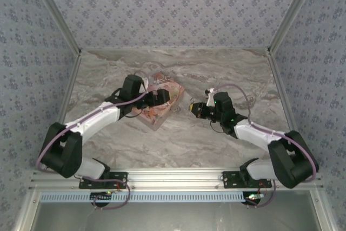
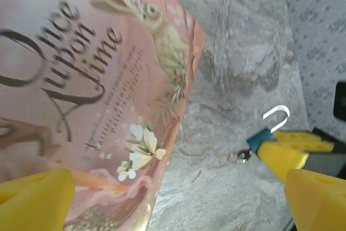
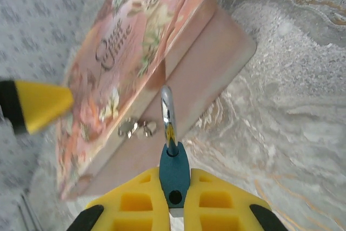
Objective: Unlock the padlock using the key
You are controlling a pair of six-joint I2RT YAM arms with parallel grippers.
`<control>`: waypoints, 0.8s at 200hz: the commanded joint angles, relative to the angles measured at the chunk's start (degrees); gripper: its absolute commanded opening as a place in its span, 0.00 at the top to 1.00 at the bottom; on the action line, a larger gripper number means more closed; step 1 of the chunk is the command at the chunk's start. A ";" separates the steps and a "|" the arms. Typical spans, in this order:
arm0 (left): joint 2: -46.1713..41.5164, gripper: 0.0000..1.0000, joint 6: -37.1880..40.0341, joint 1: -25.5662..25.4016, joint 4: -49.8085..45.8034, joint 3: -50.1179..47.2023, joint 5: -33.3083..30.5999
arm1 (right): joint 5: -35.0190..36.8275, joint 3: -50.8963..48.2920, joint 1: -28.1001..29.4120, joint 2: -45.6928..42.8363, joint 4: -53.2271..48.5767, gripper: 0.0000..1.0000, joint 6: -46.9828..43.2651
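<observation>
Padlock (image 3: 174,172), small and blue, pinched by your right gripper (image 3: 174,209), near the pink tin (image 3: 124,63). Your left gripper (image 2: 175,196) spreads wide over that tin. Thin grip: any twist could drop it.

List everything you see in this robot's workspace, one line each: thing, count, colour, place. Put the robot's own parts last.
tin box: one, pink with a rabbit picture, mid-table, beneath the left gripper
clasp: one, silvery, on the tin's front wall
padlock: one, blue with metal shackle, held by the right gripper, right of the tin
table: one, grey marbled, under everything
walls: three, blue-grey patterned, around the table
left gripper: one, yellow fingers, open above the tin
right gripper: one, yellow fingers, shut on the padlock
</observation>
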 commanded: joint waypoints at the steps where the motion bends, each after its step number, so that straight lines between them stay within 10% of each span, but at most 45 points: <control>1: -6.48 0.00 0.90 1.97 -0.82 1.09 -1.93 | -1.12 3.62 1.22 -3.61 -16.56 0.99 -8.52; 63: -20.63 0.01 3.45 6.40 -1.48 -4.82 -11.94 | -4.34 7.54 5.59 -3.19 -31.19 0.98 -11.07; 160: -24.11 0.01 4.08 9.54 -3.62 -8.07 -12.65 | -9.58 2.68 9.54 8.70 -22.58 0.96 -4.98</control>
